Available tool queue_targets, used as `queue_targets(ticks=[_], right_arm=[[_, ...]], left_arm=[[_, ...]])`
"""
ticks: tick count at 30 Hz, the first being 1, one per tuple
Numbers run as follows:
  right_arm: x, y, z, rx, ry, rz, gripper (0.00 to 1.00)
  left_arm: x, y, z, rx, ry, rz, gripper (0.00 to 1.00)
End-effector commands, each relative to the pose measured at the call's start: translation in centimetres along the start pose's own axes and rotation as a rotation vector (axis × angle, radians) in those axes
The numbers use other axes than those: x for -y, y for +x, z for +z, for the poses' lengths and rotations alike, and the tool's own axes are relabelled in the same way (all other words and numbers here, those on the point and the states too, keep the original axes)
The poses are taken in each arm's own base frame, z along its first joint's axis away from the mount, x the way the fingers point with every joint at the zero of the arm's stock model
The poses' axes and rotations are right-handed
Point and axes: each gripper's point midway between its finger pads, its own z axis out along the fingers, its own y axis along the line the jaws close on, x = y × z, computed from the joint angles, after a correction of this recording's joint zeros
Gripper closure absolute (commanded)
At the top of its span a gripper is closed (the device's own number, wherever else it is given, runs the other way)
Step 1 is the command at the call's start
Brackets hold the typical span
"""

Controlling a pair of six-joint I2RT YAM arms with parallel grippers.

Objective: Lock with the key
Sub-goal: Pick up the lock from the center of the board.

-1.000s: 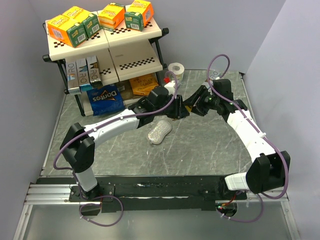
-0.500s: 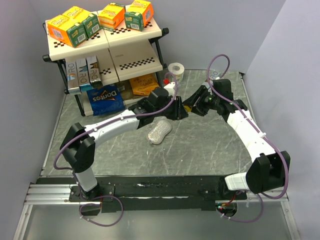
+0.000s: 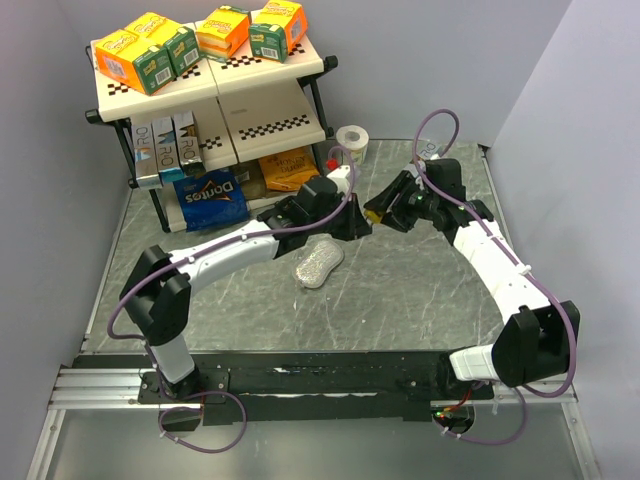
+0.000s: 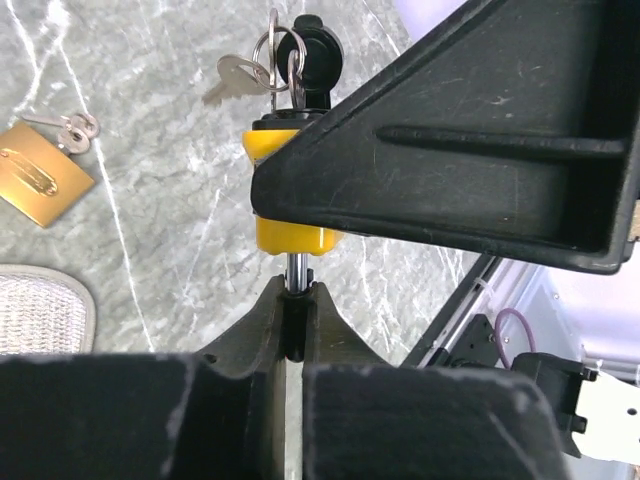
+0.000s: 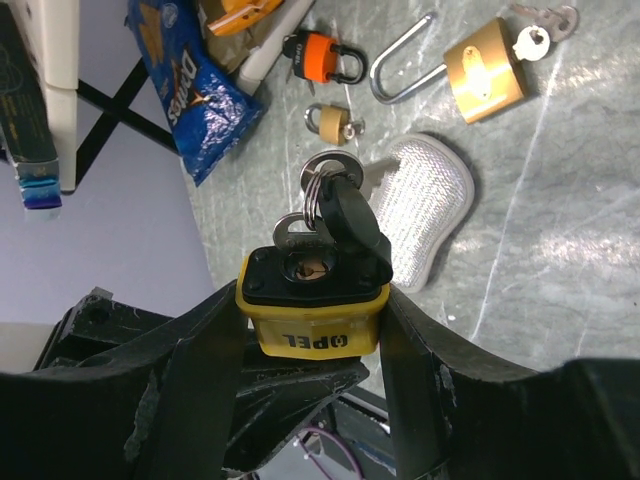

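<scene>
A yellow padlock [image 5: 312, 325] with a black end cap is held off the table, and my right gripper [image 5: 312, 296] is shut on its body. A black-headed key [image 5: 350, 215] on a ring with a spare silver key stands at the cap's keyhole end. I cannot tell whether it is seated. In the left wrist view my left gripper [image 4: 293, 305] is shut on the padlock's steel shackle [image 4: 296, 268], just below the yellow body [image 4: 290, 235]. From above, both grippers meet at the padlock [image 3: 372, 213] in mid-table.
On the table lie a brass padlock [image 5: 485, 75] with keys, an orange padlock [image 5: 318, 58], a small brass padlock [image 5: 333, 124] and a silver mesh pouch [image 3: 318, 262]. A Doritos bag [image 3: 210, 198] leans by the shelf [image 3: 210, 85]. A tape roll [image 3: 351, 137] stands behind.
My left gripper's jaws have closed onto the padlock's shackle. Both arms have stayed almost where they were.
</scene>
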Motion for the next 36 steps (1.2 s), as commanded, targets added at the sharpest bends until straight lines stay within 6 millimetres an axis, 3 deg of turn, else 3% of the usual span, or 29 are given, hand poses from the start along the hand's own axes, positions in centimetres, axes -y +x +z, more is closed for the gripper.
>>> queue_targets(ticks=[1, 3, 6, 8, 10, 12, 14, 15, 17, 18, 21, 26, 36], right_arm=[[-3.7, -1.2, -1.6, 0.056, -0.126, -0.072, 0.58], [-3.8, -1.9, -2.1, 0.085, -0.131, -0.135, 0.29], [-4.2, -3.4, -3.7, 0.137, -0.169, -0.251, 0.08], [-5.0, -3.4, -5.8, 0.159, -0.227, -0.346, 0.0], [-5.6, -3.6, -8.5, 0.213, -0.268, -0.495, 0.0], [-6.6, -2.2, -11.5, 0.217, -0.354, -0.667, 0.0], [-6.8, -0.2, -13.4, 0.2, -0.431, -0.854, 0.0], [-7.6, 2.0, -15.1, 0.168, -0.52, -0.943, 0.0], [-7.1, 3.6, -16.1, 0.153, -0.562, -1.099, 0.0], [-6.6, 5.6, -16.9, 0.098, -0.611, -1.127, 0.0], [-5.0, 8.5, -17.7, 0.067, -0.683, -1.287, 0.0], [-3.8, 11.1, -18.3, 0.074, -0.753, -1.462, 0.0], [-4.5, 15.2, -16.0, -0.11, -0.873, -1.521, 0.0]], left_arm=[[1.8, -2.0, -1.5, 0.048, 0.049, 0.057, 0.99], [2.6, -2.5, -2.9, 0.057, 0.077, 0.115, 0.99], [3.4, -2.4, -5.2, 0.058, 0.128, 0.212, 0.99], [3.7, -1.7, -6.7, 0.029, 0.156, 0.3, 0.99], [3.6, 0.1, -8.0, -0.056, 0.195, 0.351, 0.99], [4.6, 1.2, -9.8, -0.112, 0.296, 0.441, 0.99], [4.6, 2.3, -11.5, -0.149, 0.352, 0.512, 0.99], [4.9, 3.1, -12.2, -0.171, 0.401, 0.535, 0.99], [4.9, 3.9, -13.8, -0.193, 0.446, 0.632, 0.99], [5.0, 4.2, -14.3, -0.201, 0.46, 0.654, 0.99], [5.7, 4.9, -16.2, -0.223, 0.542, 0.755, 0.99], [6.1, 6.0, -18.1, -0.323, 0.639, 0.866, 0.99], [7.2, 5.6, -17.7, -0.313, 0.681, 0.833, 0.99]])
